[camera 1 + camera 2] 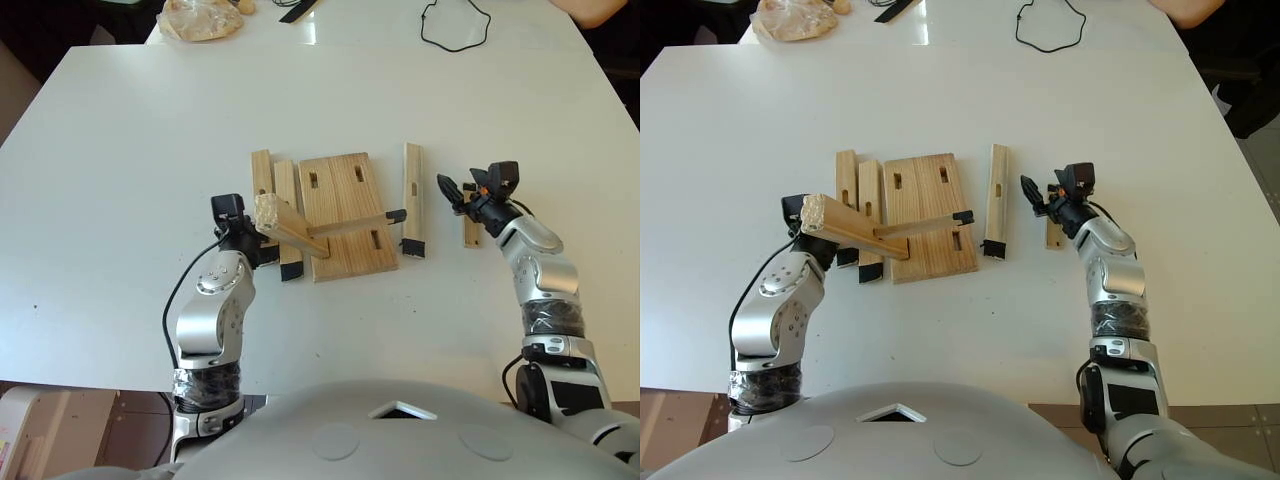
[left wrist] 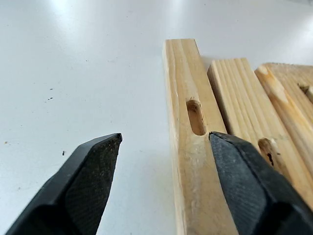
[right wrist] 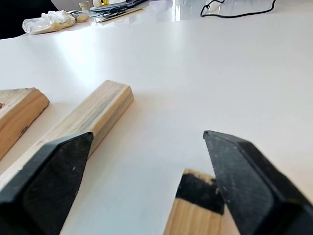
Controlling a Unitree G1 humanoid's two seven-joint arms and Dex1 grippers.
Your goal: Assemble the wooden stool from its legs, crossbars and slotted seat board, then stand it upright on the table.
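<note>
Seat board [image 1: 345, 215]: pale slotted plank, flat mid-counter [image 1: 150, 150], square legs alongside.
Left wrist view: left gripper [image 2: 165, 136] fingers apart beside a slotted leg [image 2: 183, 88].
Right wrist view: right gripper [image 3: 147, 133] fingers apart over a black-tipped short bar [image 3: 193, 218].

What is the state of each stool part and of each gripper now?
seat board: flat, slots up.
raised leg: tilted, lower end on the board.
crossbar: sticking out of the raised leg.
outermost leg: lying flat.
second leg: lying flat.
right-side leg: lying flat.
loose crossbar: lying flat.
left gripper: open, empty.
right gripper: open, empty.
</note>
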